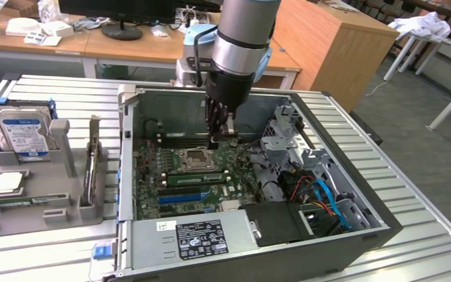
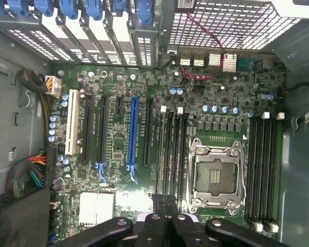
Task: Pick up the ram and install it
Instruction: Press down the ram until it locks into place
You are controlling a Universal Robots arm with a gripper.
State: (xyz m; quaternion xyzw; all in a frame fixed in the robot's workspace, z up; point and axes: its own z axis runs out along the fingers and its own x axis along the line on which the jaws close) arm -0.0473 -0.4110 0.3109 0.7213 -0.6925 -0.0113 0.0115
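Observation:
A long green ram stick (image 1: 197,178) stands on edge in a memory slot just in front of the CPU socket (image 1: 195,158), inside the open computer case. My gripper (image 1: 216,140) hangs above the motherboard beside the socket, toward the exterior view's right end of that stick and raised off it. Its fingers are shut and I see nothing between them. In the wrist view the shut gripper (image 2: 165,205) lines up with the end of the black memory slots (image 2: 172,149) next to the CPU socket (image 2: 216,175).
A grey holder tray (image 1: 61,205) at the exterior view's left carries a blue-labelled hard drive (image 1: 23,134) and a thin board on edge (image 1: 92,167). Case walls (image 1: 127,153), a drive cage (image 1: 288,138), coloured cables (image 1: 323,197) and the power supply (image 1: 202,238) ring the motherboard.

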